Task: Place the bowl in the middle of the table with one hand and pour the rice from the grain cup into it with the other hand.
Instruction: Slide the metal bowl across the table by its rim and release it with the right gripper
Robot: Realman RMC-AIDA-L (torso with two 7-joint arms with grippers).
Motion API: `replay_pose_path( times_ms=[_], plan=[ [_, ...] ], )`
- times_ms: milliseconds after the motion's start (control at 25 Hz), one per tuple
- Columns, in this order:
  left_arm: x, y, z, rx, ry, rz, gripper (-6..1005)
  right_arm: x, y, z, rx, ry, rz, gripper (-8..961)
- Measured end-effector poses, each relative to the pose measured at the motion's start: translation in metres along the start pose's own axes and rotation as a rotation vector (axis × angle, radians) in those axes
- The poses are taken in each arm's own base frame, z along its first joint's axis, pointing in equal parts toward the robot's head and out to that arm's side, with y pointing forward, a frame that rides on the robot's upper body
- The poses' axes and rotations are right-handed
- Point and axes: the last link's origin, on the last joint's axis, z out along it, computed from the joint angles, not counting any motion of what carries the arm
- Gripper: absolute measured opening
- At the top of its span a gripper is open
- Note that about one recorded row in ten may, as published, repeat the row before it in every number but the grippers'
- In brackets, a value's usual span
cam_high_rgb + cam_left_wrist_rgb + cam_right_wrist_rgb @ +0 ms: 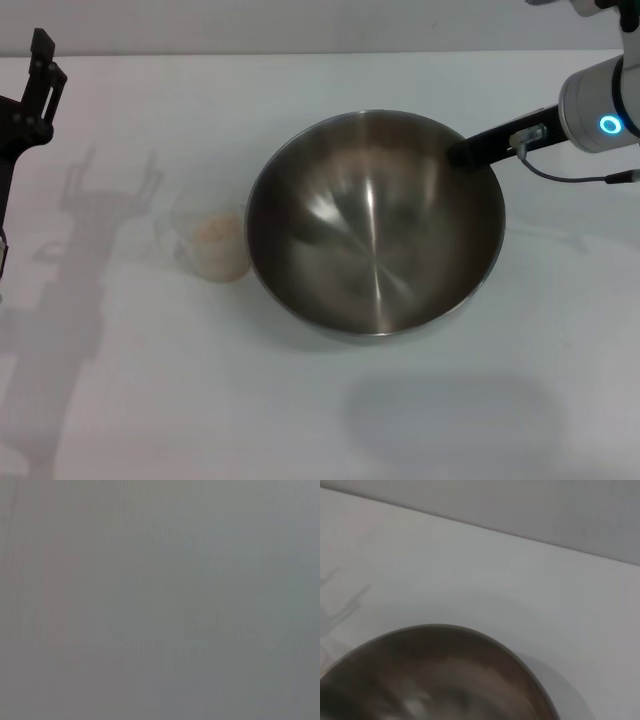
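The steel bowl (pixel 375 225) stands upright on the white table (pixel 320 420), about in its middle. It is empty inside. Its rim also fills the lower part of the right wrist view (pixel 445 630). My right gripper (pixel 465 152) reaches in from the right and is at the bowl's far right rim. The clear grain cup (pixel 212 243) stands just left of the bowl, with a pale heap of rice (pixel 216 230) in it. My left gripper (pixel 35 85) is raised at the far left, well apart from the cup, open and empty.
The table's far edge (pixel 300 53) runs behind the bowl. The left wrist view shows only a plain grey surface. The arms cast shadows on the table left of the cup (pixel 100 190).
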Motion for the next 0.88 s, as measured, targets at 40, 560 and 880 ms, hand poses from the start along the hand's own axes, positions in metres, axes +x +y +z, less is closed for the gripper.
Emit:
replay_pose_path(
  times_ms=[40,560,880],
  plan=[
    [0.000,0.000,0.000,0.000,0.000,0.000,786,0.000,0.000,0.000,0.001,0.002,-0.001,27],
    [0.001,0.002,-0.003,-0.004,0.004,-0.007,786,0.001,0.000,0.007,0.080,0.046,-0.070,109],
    [0.001,0.002,-0.007,-0.005,0.007,-0.008,786,-0.017,0.006,-0.004,0.178,-0.010,-0.180,307]
  ],
)
